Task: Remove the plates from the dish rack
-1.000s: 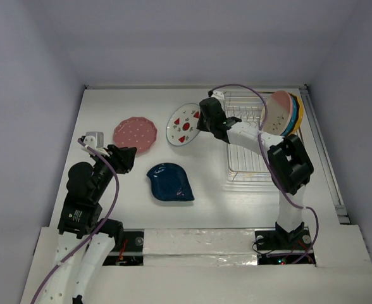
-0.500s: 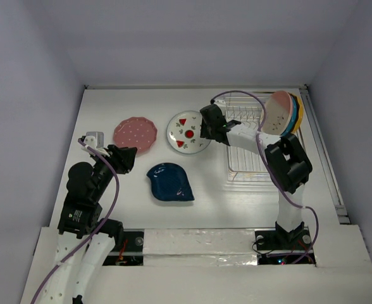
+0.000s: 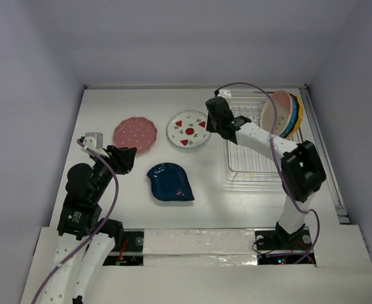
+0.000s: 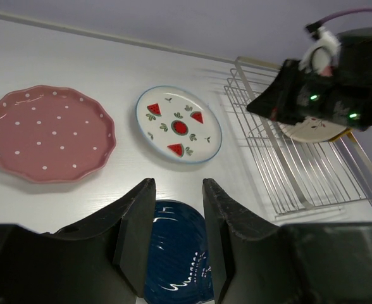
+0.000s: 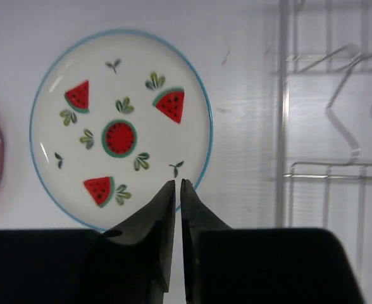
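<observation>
I've set white watermelon plate (image 3: 189,129) flat on table (image 3: 129,193); right gripper (image 5: 178,183) fingers pressed together, empty. Left gripper (image 4: 176,190) spread. Dish rack (image 3: 248,170) holds four plates (image 3: 282,114).

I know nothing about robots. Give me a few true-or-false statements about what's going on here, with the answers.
1. The pink plate, white plate and blue plate all lie on the table, outside the rack. True.
2. The right gripper is holding the white plate. False: its fingers are shut on nothing above the plate, which lies flat on the table.
3. The rack is empty. False: several standing plates lean at its far right end.
4. The left gripper is open and holds nothing. True.
5. The blue plate is stacked on the pink plate. False: they lie apart, with bare table between them.
</observation>
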You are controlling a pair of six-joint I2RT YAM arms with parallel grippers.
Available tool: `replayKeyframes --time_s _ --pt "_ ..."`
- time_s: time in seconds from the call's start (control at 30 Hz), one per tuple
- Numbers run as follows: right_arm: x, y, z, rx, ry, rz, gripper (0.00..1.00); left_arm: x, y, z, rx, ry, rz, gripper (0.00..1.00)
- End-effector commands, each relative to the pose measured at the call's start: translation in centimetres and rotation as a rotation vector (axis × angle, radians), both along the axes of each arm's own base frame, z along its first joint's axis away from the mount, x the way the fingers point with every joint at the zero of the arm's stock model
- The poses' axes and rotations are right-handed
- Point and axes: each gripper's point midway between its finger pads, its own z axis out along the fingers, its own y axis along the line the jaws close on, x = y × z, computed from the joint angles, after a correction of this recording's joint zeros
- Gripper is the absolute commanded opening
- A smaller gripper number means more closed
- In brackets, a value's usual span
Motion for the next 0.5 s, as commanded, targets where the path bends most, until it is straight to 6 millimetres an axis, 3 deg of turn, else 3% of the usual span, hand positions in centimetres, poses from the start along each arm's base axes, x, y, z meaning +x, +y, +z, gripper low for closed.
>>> replayKeyframes --time_s 0.0,0.03,0.1,0.17,0.2,0.3,0.37,0.47 --pt "0.1 -3.5 9.6 0.004 -0.198 -0.099 0.06 -0.2 -0.3 1.8 -0.018 -0.059 -0.018 0.33" --pt "0.1 -5.4 10.5 -0.034 -0.219 -0.143 0.00 -0.2 -0.3 1.8 -0.017 -0.063 -0.018 0.33" --pt "-0.2 -10.1 12.1 -0.067 -0.243 -0.239 0.00 -0.2 -0.3 1.9 -0.019 -0.064 -0.015 0.33" --pt "-0.6 -14.4 12.4 -0.103 -0.251 -0.342 0.00 -0.5 -0.4 2.1 -0.021 -0.073 -0.022 0.33" --pt "-1.2 -18.0 12.2 -0.109 -0.248 -0.414 0.00 -0.5 -0.3 2.1 -0.020 -0.075 -0.019 0.33" --pt "-2.4 -23.1 12.1 -0.111 -0.262 -0.523 0.00 -0.6 -0.3 2.2 -0.022 -0.079 -0.018 0.33" --pt "-3.4 -25.0 12.2 -0.109 -0.272 -0.552 0.06 -0.7 -0.5 2.2 -0.021 -0.079 -0.028 0.33" --pt "-3.7 -27.7 12.3 -0.136 -0.262 -0.601 0.25 -0.7 -0.5 2.2 -0.023 -0.080 -0.028 0.33"
